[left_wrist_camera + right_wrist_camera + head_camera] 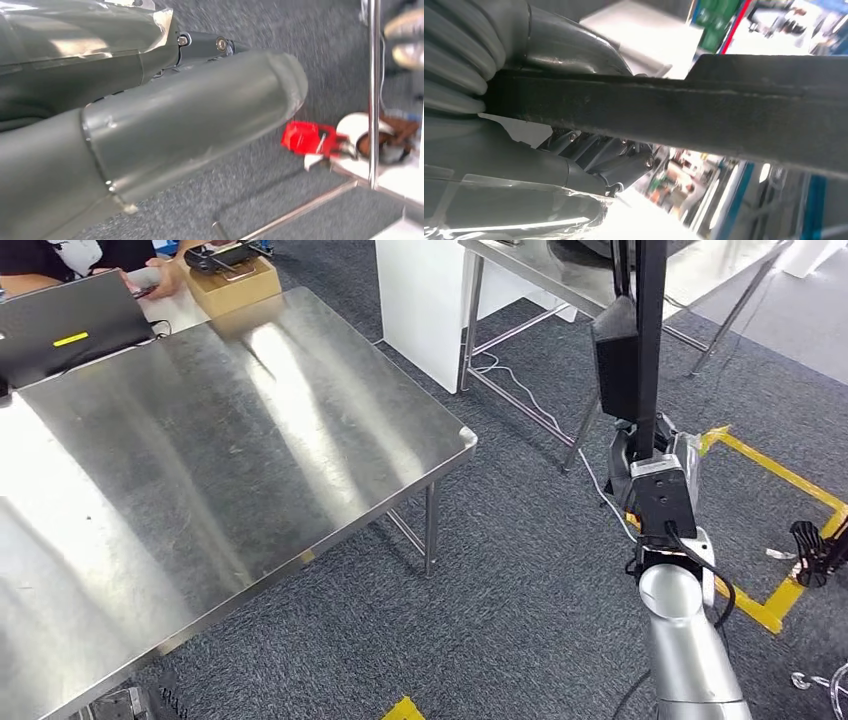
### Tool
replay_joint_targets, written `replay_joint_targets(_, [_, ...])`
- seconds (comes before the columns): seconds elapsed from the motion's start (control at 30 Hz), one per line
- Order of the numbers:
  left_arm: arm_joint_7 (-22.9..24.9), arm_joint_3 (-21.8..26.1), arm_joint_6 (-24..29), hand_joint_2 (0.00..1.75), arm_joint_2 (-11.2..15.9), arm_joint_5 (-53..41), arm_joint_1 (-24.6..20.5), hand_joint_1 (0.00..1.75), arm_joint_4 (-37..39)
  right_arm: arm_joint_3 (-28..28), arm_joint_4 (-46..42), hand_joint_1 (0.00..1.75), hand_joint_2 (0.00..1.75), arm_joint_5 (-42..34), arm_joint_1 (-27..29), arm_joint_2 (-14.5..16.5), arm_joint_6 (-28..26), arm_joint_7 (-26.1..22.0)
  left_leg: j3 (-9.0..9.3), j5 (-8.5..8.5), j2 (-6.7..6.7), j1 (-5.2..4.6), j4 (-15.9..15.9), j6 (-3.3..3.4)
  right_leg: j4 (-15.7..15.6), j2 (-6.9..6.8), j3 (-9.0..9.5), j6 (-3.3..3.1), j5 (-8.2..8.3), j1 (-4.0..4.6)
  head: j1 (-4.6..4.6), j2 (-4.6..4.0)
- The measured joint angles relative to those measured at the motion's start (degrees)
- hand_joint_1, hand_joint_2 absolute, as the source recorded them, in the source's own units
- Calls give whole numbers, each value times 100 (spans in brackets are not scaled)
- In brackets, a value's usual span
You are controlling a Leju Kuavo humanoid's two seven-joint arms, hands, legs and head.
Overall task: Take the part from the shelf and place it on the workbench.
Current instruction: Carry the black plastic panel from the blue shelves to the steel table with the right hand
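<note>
The part (632,340) is a long black bar with a wider black block on its side. My right hand (655,480) grips it near its lower end and holds it upright over the carpet, to the right of the workbench. The steel workbench (230,450) takes up the left of the head view, and its near corner (465,440) is well left of the part. In the right wrist view the black bar (704,115) runs across the picture, clamped against my right hand (589,150). My left hand (165,125) hangs over grey carpet with nothing in it.
A cardboard box (235,285) and a dark laptop (65,325) sit at the workbench's far end, where a person's arm (30,282) rests. A white cabinet (430,300) and a second steel table (560,270) stand behind. Yellow floor tape (780,605) lies at the right.
</note>
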Motion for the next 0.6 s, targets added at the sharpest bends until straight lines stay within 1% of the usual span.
replay_joint_targets(0.03, [-1, 42, 10, 0, -1, 26, 11, 0, 1, 35, 58, 157, 175, 38, -87, 67, 7, 14, -3, -11, -68, 3, 22, -18, -350, 47, 146, 60, 175, -24, 2, 0])
replay_joint_targets(0.07, [-2, 86, 20, 0, -1, 47, 18, 0, 1, 70, 125, 157, 175, 77, -200, 131, 20, 28, -19, -29, -131, 2, 60, -45, -750, 153, 314, 109, 337, -57, 8, 0])
replay_joint_targets(0.1, [-2, 131, 27, 0, 1, 69, 23, 0, 1, 104, 199, 157, 175, 112, -325, 194, 40, 42, -49, -52, -187, -2, 106, -81, -1062, 241, 455, 119, 450, -74, 6, 0])
replay_joint_targets(0.13, [-3, 175, 34, 0, 3, 82, 28, 0, 1, 133, 265, 157, 175, 134, -436, 250, 58, 54, -85, -67, -235, -6, 144, -118, -1251, 306, 541, 102, 506, -81, 3, 0])
replay_joint_targets(0.17, [-3, 215, 44, 0, 8, 94, 37, 0, 1, 159, 323, 157, 175, 150, -526, 306, 76, 62, -119, -73, -282, -4, 167, -150, -1314, 326, 573, 62, 510, -70, 0, 0])
replay_joint_targets(0.2, [-3, 250, 55, 0, 14, 104, 52, 0, 1, 185, 367, 157, 175, 160, -593, 361, 87, 69, -143, -71, -329, 6, 174, -180, -1312, 272, 581, 12, 512, -49, -4, 0])
replay_joint_targets(0.23, [-3, 282, 62, 0, 21, 108, 70, 0, 1, 208, 400, 157, 175, 162, -645, 408, 92, 73, -159, -72, -343, 23, 178, -203, -1317, 222, 587, -25, 519, -54, -1, 0])
replay_joint_targets(0.27, [-4, 307, 68, 0, 28, 110, 84, 0, 1, 228, 430, 157, 175, 165, -694, 453, 96, 75, -187, -101, -267, 29, 227, -230, -1326, 172, 597, -64, 525, -58, -8, 0])
replay_joint_targets(0.3, [-4, 323, 70, 0, 36, 111, 89, 0, 1, 240, 456, 157, 175, 164, -739, 486, 96, 75, -263, -187, -125, 31, 381, -261, -1335, 116, 611, -104, 525, -65, -25, 0])
replay_joint_targets(0.33, [-4, 333, 70, 0, 43, 111, 89, 0, 1, 246, 477, 157, 175, 164, -774, 509, 95, 74, -390, -322, 45, 36, 640, -291, -1342, 62, 626, -139, 519, -68, -41, 0])
replay_joint_targets(0.37, [-4, 341, 70, 0, 47, 112, 87, 0, 1, 247, 498, 157, 175, 163, -796, 525, 95, 74, -569, -487, 204, 38, 997, -319, -1343, 4, 638, -168, 506, -53, -60, 0])
replay_joint_targets(0.4, [-3, 351, 70, 0, 50, 113, 88, 0, 2, 247, 518, 157, 175, 163, -806, 539, 98, 74, -775, -641, 286, 51, 1383, -342, -1342, -57, 646, -189, 492, -41, -70, 0])
replay_joint_targets(0.43, [-3, 366, 70, 0, 50, 114, 93, 0, 2, 247, 541, 157, 175, 164, -808, 553, 106, 74, -939, -721, 316, 62, 1669, -355, -1342, -116, 652, -201, 482, -34, -69, 0])
replay_joint_targets(0.47, [-3, 389, 70, 0, 49, 114, 100, 0, 2, 247, 564, 157, 175, 171, -810, 575, 122, 73, -1028, -711, 332, 68, 1793, -363, -1341, -174, 657, -210, 473, -30, -70, 0])
replay_joint_targets(0.5, [-3, 419, 70, 0, 48, 109, 105, 0, 1, 247, 586, 157, 175, 187, -813, 604, 146, 73, -996, -591, 349, 71, 1684, -362, -1341, -229, 667, -218, 464, -29, -70, 0])
replay_joint_targets(0.53, [-4, 456, 70, 0, 48, 98, 108, 0, -4, 246, 606, 157, 175, 208, -818, 638, 170, 72, -850, -401, 389, 72, 1372, -351, -1341, -281, 683, -218, 452, -29, -71, 0])
replay_joint_targets(0.57, [-4, 497, 70, 0, 47, 80, 109, 0, -15, 246, 621, 157, 175, 229, -828, 669, 191, 72, -641, -212, 490, 65, 956, -332, -1341, -327, 702, -211, 437, -23, -73, 0])
replay_joint_targets(0.6, [-4, 532, 70, 0, 45, 62, 106, 0, -29, 245, 633, 157, 175, 245, -843, 691, 207, 72, -449, -77, 581, 44, 590, -311, -1339, -369, 717, -192, 417, 0, -73, 0])
